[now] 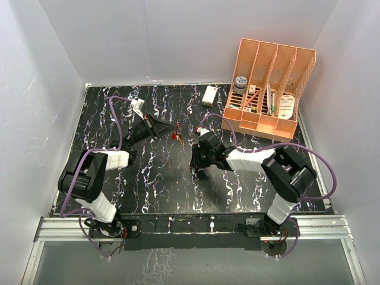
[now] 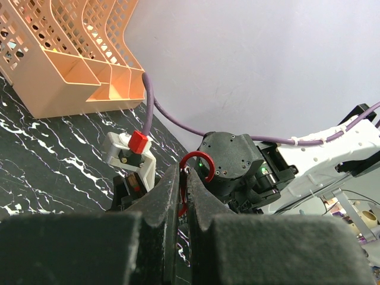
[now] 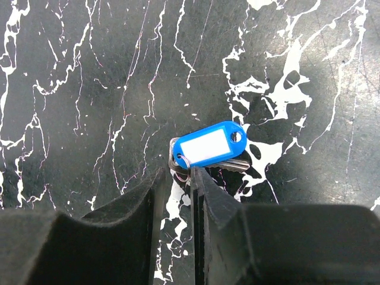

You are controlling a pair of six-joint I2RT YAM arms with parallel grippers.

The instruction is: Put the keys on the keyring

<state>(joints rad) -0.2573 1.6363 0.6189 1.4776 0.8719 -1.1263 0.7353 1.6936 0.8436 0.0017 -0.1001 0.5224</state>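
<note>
My left gripper (image 1: 170, 130) is raised above the table's middle and shut on the keyring (image 2: 200, 161), a thin red loop whose curved end sticks out past the fingertips. In the top view small red and yellowish bits (image 1: 176, 136) show at its tip, too small to tell apart. My right gripper (image 3: 178, 173) points down at a slant toward the table, its jaws a narrow gap apart with nothing between them. Just beyond its tips lies a key (image 3: 236, 165) under a blue tag with a white label (image 3: 209, 145), and the tag's small wire ring (image 3: 180, 161) lies at the gap.
An orange slotted organizer (image 1: 270, 89) with small items stands at the back right. A white rectangular box (image 1: 208, 95) lies beside it. The right arm's wrist (image 2: 233, 163) is close in front of the left gripper. White walls enclose the black marbled table (image 1: 154, 184).
</note>
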